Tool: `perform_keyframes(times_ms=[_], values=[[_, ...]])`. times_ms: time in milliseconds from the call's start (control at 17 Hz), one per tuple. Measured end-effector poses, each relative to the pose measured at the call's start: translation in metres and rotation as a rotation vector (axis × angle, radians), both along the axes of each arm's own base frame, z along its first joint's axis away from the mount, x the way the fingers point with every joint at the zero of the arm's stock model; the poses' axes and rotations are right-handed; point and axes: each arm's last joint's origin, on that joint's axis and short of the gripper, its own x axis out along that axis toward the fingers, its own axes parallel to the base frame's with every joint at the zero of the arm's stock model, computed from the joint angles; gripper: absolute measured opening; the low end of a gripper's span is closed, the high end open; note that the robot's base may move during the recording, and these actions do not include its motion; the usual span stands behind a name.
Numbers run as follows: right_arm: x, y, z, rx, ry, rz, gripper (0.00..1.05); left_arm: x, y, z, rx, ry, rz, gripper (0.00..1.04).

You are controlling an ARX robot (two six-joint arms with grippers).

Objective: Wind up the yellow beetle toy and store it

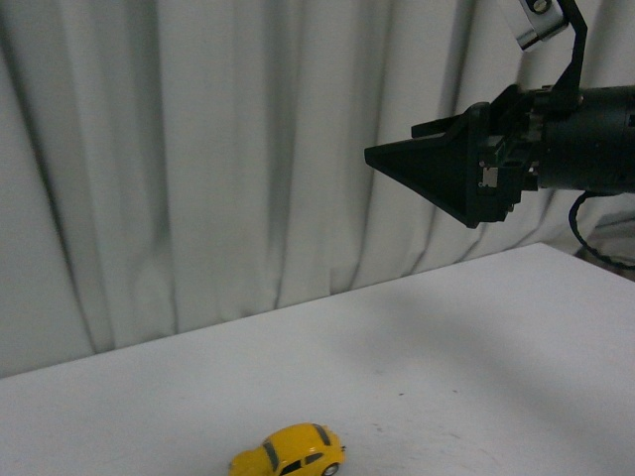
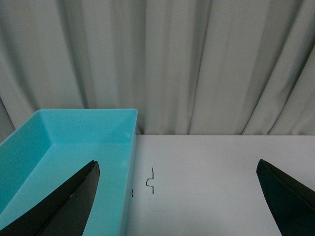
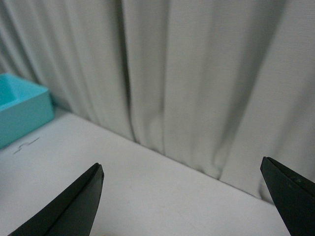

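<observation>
Just look down and left from the right pincer [image 1: 375,156], high up, spread wide and holding nothing, to find the yellow toy car [image 1: 290,451] resting on the tabletop [image 1: 476,337], long axis set crosswise.

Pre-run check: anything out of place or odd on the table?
Nothing spilled or damaged; the yellow beetle toy sits upright on its wheels. Only oddity: a small dark squiggle on the table beside the teal bin, mark or bent wire, cannot tell.
</observation>
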Motion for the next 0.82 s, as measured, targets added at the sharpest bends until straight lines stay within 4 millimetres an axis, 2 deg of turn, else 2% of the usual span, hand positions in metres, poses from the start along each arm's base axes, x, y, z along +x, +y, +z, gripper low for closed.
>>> perform_keyframes(times_ms=[176,294,470,646,822], values=[[0.011,0.005,0.002,-0.044,0.008,0.051,0.98,0.000,0.000,0.000,0.000,0.000,0.000,0.98],[0.050,0.020,-0.002,-0.225,0.087,0.215,0.98,0.000,0.000,0.000,0.000,0.000,0.000,0.98],[0.087,0.034,-0.025,-0.507,0.191,0.412,0.98,0.000,0.000,0.000,0.000,0.000,0.000,0.98],[0.107,0.052,-0.042,-0.756,0.235,0.667,0.98,0.000,0.000,0.000,0.000,0.000,0.000,0.98],[0.121,0.069,-0.061,-0.924,0.256,0.862,0.98,0.000,0.000,0.000,0.000,0.000,0.000,0.98]])
